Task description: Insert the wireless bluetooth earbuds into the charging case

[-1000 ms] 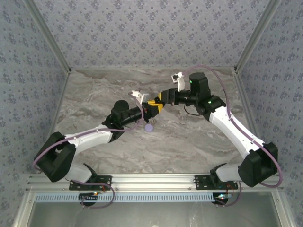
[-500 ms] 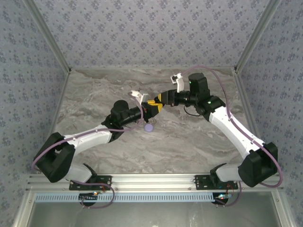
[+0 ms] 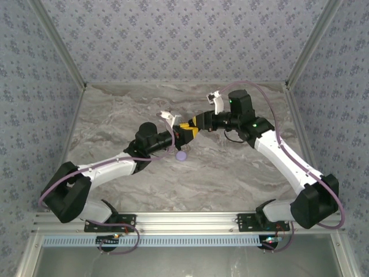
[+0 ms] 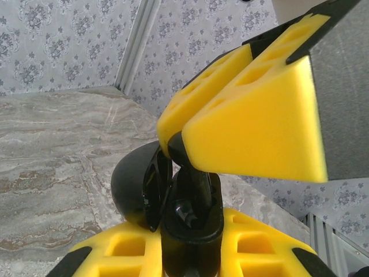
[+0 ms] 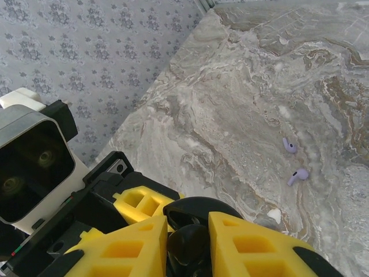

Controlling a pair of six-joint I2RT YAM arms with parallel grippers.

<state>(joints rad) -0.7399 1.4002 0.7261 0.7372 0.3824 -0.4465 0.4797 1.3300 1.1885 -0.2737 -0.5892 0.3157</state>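
- Grey-veined table (image 3: 242,173), overhead view: left gripper (image 3: 183,134) and right gripper (image 3: 192,125) meet tip to tip at mid-table. A small lavender disc lies on the surface just nearside of them.
- Left wrist view: left gripper (image 4: 190,248) clamped on the body of a black hinged shell, taken as the charging case (image 4: 193,222). Lid (image 4: 135,190) stands open. Right gripper (image 4: 173,145) is pressed onto the case's upper edge.
- Right wrist view: right gripper (image 5: 187,234) pinching the case (image 5: 190,216). Two lavender stemmed earbuds (image 5: 298,176) lie loose on the table, near each other, not touching.
- Step in hand, judged: case held open between both grippers, no earbud seated.
- Next move calls for: right gripper letting go, left steadying the open case, then a fine pinch on one earbud.
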